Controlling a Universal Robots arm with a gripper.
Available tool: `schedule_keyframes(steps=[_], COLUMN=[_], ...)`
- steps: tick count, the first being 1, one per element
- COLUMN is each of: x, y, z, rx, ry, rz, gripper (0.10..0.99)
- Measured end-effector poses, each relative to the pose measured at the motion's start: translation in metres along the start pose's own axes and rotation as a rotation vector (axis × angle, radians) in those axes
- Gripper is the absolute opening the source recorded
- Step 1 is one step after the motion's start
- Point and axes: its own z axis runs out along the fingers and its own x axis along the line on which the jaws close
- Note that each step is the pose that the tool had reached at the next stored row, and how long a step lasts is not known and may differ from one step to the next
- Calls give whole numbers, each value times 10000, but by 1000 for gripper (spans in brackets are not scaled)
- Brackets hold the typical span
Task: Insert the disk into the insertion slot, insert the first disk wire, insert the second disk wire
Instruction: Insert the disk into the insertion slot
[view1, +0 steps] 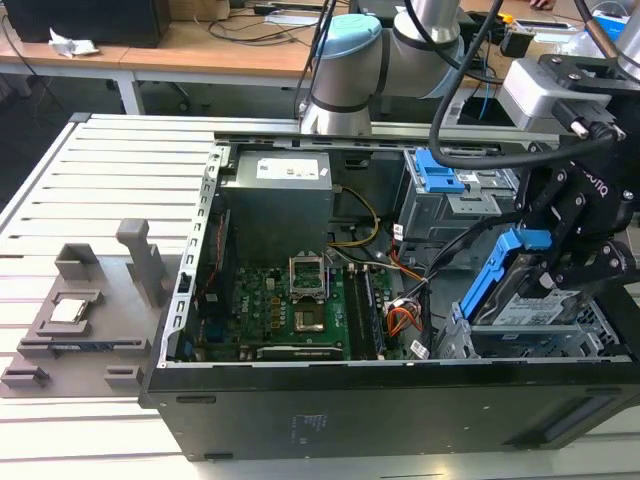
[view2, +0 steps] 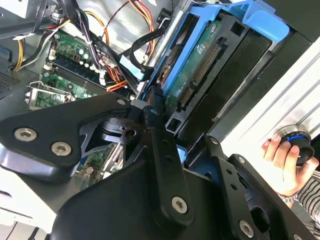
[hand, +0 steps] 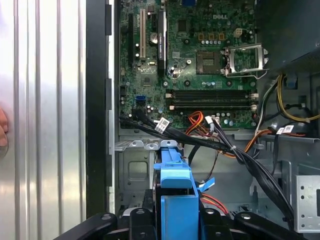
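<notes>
Exterior view: gripper (view1: 550, 272) clamped on disk (view1: 525, 314); silver body, white label, bright blue carrier around it; disk sits tilted, lower end inside grey perforated slot (view1: 592, 335), at exterior view's right
</notes>
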Motion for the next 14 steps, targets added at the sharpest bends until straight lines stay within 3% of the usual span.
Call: schedule_keyframes(steps=[6,7,8,14], x=[0,0,0,0], y=[0,0,-1,0], z=[8,8,8,9], rx=[1,0,0,0], ry=[-2,1,2,1], rz=[-1,-1,0,0], gripper=[365,373,435,435])
